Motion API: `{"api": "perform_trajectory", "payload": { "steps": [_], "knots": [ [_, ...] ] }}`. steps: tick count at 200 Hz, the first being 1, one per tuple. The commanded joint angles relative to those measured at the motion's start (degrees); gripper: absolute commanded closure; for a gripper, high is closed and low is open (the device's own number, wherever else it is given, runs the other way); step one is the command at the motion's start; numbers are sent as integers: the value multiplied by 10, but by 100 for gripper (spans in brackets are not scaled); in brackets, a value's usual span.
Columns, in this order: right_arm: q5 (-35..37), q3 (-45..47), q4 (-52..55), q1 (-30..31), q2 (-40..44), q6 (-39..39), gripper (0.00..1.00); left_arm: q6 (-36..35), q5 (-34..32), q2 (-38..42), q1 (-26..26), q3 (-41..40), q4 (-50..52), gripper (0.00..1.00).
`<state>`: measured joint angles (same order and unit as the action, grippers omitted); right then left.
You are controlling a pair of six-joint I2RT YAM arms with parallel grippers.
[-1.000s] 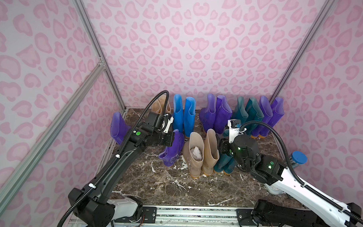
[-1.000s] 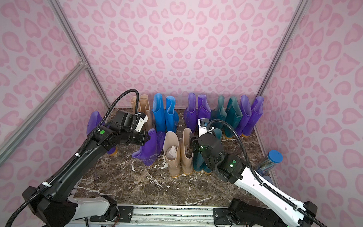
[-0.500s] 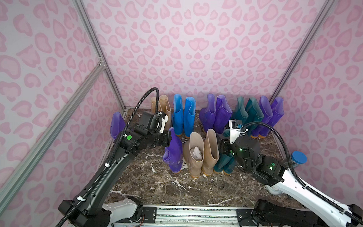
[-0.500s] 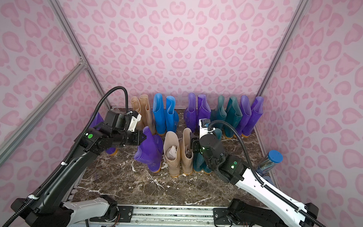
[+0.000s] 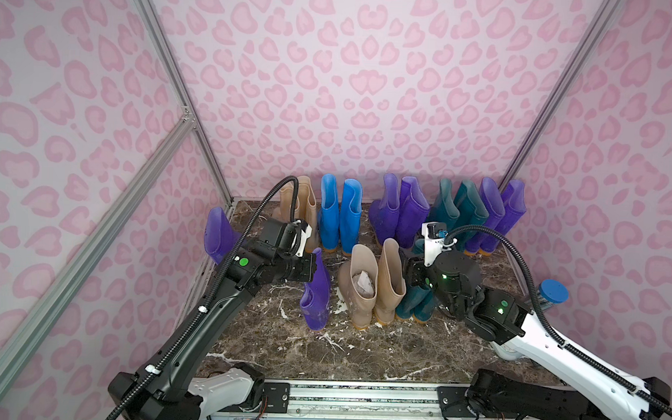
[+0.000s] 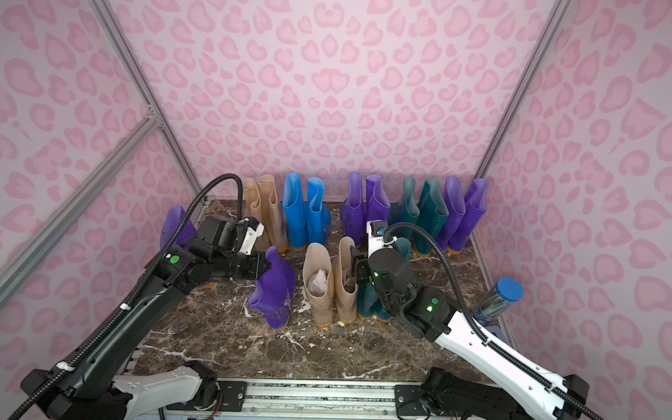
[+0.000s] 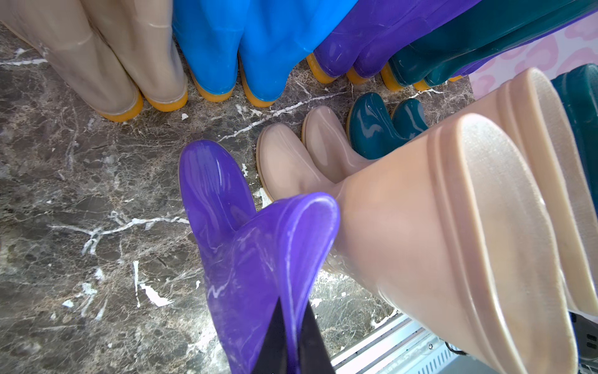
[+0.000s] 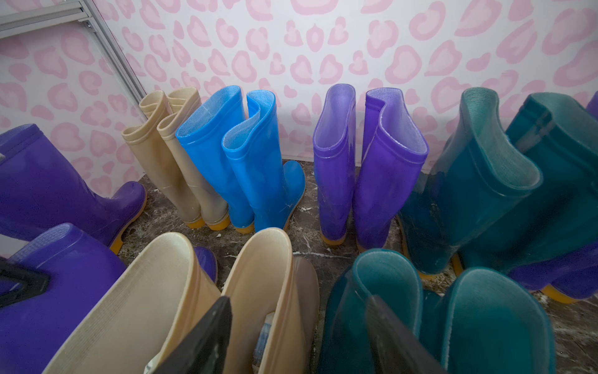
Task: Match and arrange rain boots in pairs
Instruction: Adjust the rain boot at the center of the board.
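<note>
Rain boots [image 7: 213,181] glossy smooth rubber, woven lining inside; tabletop [image 7: 81,194] polished veined marble; frame bars [image 5: 95,229] brushed metal.

Dark marble tabletop [image 5: 360,354], veined white, shown in both top views. Back row along the wall, left to right: rear beige pair [image 5: 302,202], blue pair [image 5: 340,211], middle purple pair [image 5: 401,209], rear teal pair [image 5: 457,207], corner purple pair [image 5: 501,209]. Front row: front purple boot [image 5: 318,295], tilted, just beside the front beige pair [image 5: 370,285], then the front teal pair [image 5: 414,302]. A lone purple boot [image 5: 218,233] stands at the left edge, and a blue-capped cylinder [image 5: 552,293] at the right edge.
</note>
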<state>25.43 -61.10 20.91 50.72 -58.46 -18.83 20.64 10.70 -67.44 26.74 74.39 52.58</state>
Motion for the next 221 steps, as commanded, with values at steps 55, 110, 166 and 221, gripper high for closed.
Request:
{"api": "perform_trajectory", "payload": {
  "steps": [55,110,166,221],
  "knots": [
    [5,-3,-4,-2,5,14,32,-1,0,-26,-1,-22,-74,98],
    [4,-4,-8,-7,2,19,32,0,-18,-20,-1,-8,-88,98],
    [4,-8,-6,-8,3,21,32,-14,-9,-39,-1,8,-78,71],
    [4,0,-8,-8,10,21,30,-41,-24,-32,-1,41,-48,46]
  ]
}}
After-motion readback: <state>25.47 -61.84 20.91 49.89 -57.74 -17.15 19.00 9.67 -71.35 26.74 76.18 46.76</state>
